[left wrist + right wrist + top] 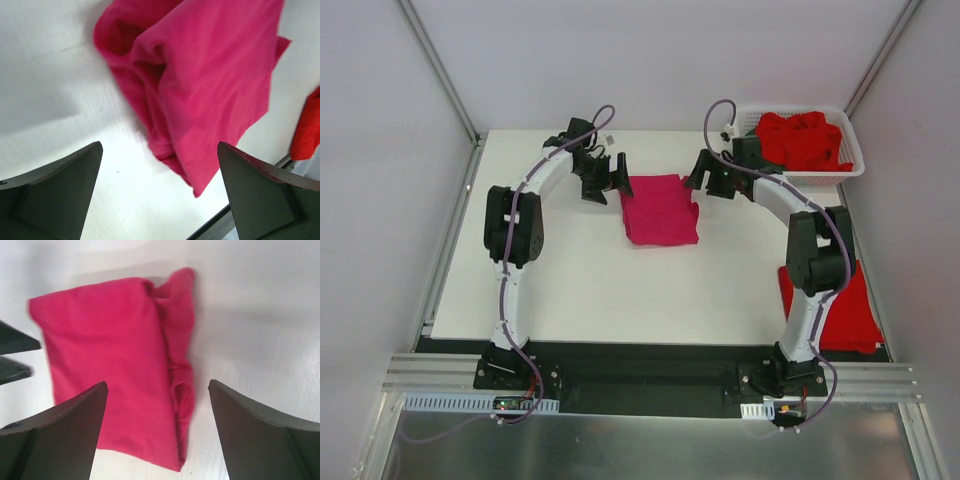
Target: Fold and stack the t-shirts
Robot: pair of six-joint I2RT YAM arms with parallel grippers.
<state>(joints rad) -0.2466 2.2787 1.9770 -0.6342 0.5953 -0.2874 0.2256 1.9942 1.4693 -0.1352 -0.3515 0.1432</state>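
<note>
One magenta-pink t-shirt (660, 210) lay folded into a rough rectangle on the white counter (620, 290), toward twelve o'clock from the counter's middle. The counter filled most of the top view, with the two arms bolted at its six o'clock edge. The left arm (515, 240) curved up the nine o'clock side and the right arm (815, 260) up the three o'clock side, both bending inward toward the folded shirt.

A red t-shirt (850, 310) lay flat at about four o'clock, at the counter's edge, partly hidden behind the right arm. A white slotted basket (855, 165) sat at the two o'clock corner, with crumpled red t-shirts (805, 140) piled inside it.

The left hand (605, 178) hung just beside the folded shirt's far corner at its nine o'clock side, and the right hand (710, 175) just beside its three o'clock side.

From the left wrist, the left hand (159, 145) stood wide with nothing gripped, the magenta-pink t-shirt (210, 85) lying rumpled on the counter beyond its fingers. From the right wrist, the right hand (157, 385) was also wide and held nothing. There the magenta-pink t-shirt (110, 365) showed one smooth folded panel and one bunched edge.
</note>
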